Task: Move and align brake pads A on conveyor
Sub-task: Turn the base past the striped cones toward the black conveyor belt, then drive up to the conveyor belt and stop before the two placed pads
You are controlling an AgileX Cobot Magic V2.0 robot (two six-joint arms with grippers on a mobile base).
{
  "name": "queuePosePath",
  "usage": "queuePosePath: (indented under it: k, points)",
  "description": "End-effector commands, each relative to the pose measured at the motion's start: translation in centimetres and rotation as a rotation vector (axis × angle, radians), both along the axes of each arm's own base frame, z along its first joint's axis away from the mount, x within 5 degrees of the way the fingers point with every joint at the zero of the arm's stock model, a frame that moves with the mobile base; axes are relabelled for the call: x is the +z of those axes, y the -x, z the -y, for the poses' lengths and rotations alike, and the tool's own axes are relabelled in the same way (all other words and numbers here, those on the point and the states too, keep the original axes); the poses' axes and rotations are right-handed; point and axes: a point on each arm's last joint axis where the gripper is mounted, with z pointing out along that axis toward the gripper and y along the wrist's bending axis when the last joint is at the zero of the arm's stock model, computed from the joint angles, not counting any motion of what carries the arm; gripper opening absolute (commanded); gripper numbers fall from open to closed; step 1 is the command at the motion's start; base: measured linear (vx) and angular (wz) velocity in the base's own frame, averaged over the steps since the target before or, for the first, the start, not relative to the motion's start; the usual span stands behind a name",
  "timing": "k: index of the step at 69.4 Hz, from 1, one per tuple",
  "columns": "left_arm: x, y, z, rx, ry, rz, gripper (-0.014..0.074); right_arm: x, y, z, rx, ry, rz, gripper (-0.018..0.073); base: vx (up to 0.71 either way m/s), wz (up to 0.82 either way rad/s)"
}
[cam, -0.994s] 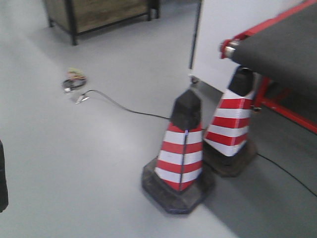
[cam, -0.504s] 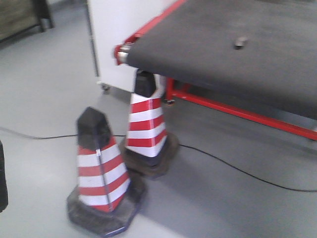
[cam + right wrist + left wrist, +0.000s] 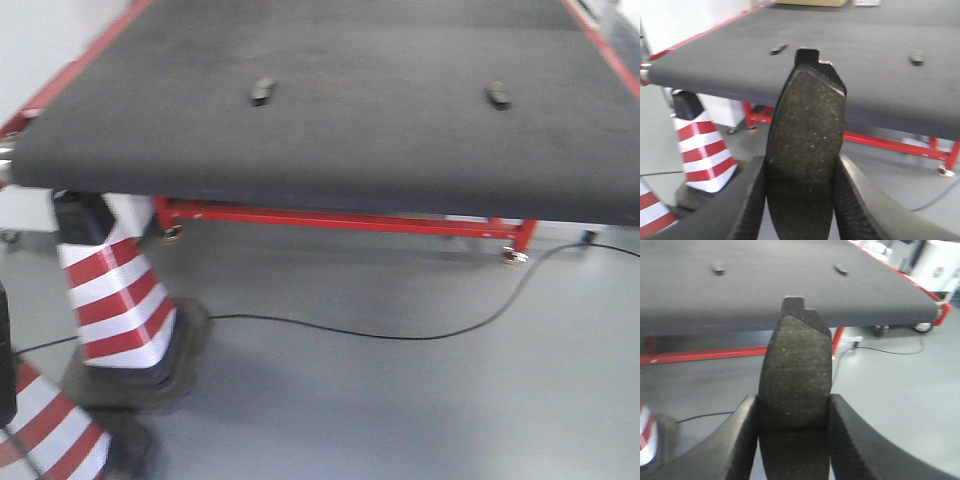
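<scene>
The conveyor is a wide dark belt with red edge strips, ahead of me. Two brake pads lie flat on it, one at the left and one at the right. They also show in the left wrist view and the right wrist view. My left gripper is shut on a third brake pad, held above the floor short of the belt. My right gripper is shut on a fourth brake pad, also short of the belt.
Two red-and-white traffic cones stand on the grey floor by the belt's left corner, one under it and one nearer. A black cable runs across the floor. The conveyor's red frame has castors.
The front view has swung right: the cones slid to the left edge, the conveyor now fills the top, and a second pad on the belt has come into view.
</scene>
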Motion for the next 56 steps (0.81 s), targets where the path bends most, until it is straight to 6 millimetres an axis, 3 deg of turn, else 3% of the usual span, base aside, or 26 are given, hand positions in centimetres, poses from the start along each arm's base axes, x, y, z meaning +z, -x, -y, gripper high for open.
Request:
queuePosePath:
  k: [1,24,56]
  points:
    - [1.7,-0.13,0.24,-0.018,0.052,0.097,-0.0006,1.76,-0.17,-0.03,0.001,-0.017,0.116,-0.0002,0.12,-0.54]
    - [1.7,-0.13,0.24,-0.018,0.052,0.097,-0.0006,1.76,-0.17,-0.03,0.001,-0.017,0.116,-0.0002,0.09,-0.31]
    - [1.7,-0.13,0.24,-0.018,0.052,0.097,-0.0006,1.76,-0.17,-0.04,0.001,-0.019,0.116,-0.0002,0.12,-0.02]
